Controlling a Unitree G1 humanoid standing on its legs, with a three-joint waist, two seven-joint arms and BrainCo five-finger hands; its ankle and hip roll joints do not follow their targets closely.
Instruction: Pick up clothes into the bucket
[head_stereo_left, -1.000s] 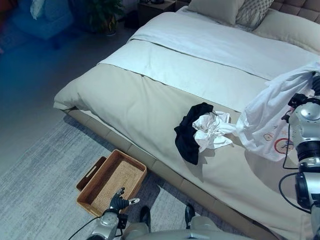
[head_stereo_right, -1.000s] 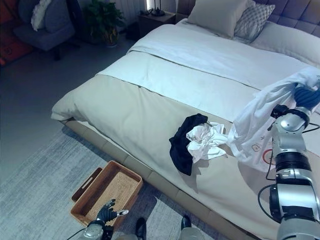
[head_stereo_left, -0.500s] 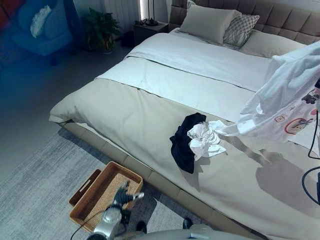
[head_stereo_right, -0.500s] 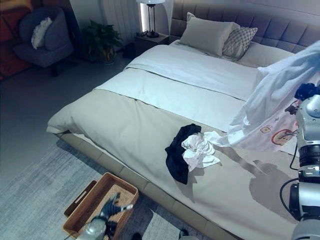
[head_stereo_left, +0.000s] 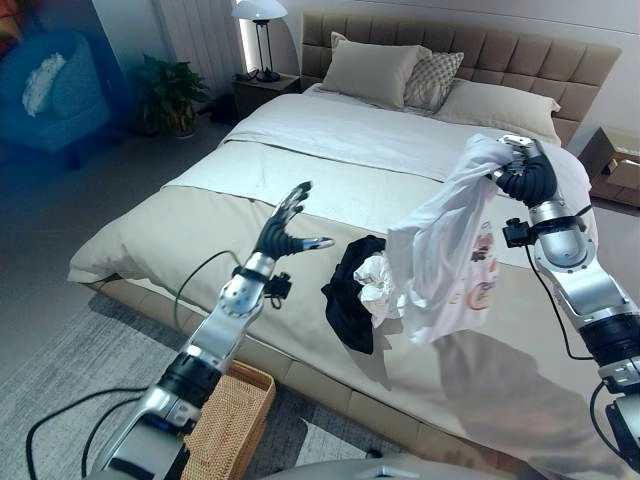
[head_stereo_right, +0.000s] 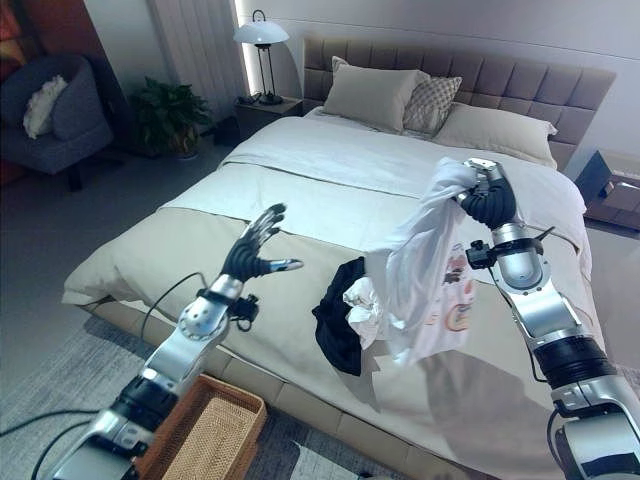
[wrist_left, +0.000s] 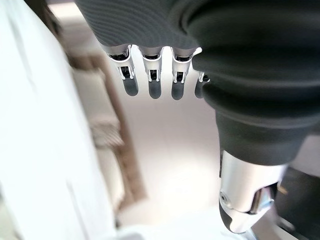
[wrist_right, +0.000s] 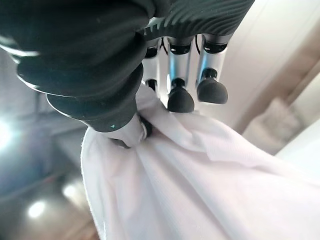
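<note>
One big bed (head_stereo_left: 300, 215) lies under it all, and the basket (head_stereo_right: 210, 435) sits low on the floor by its edge — nearer the left hand (head_stereo_left: 285, 228), which is spread open and holds nothing. The right hand (head_stereo_left: 525, 180) is curled tight on the white shirt (head_stereo_left: 440, 265), which hangs long and straight down — high over the bed, well apart from the basket

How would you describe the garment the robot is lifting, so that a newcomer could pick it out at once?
Start at the large bed with its tufted headboard. Above its near right part, the right robot hand holds up a white shirt, which hangs down in folds. Unlike the black garment and the crumpled white cloth lying on the cover beside it, it hangs in the air and bears a coloured print.
</note>
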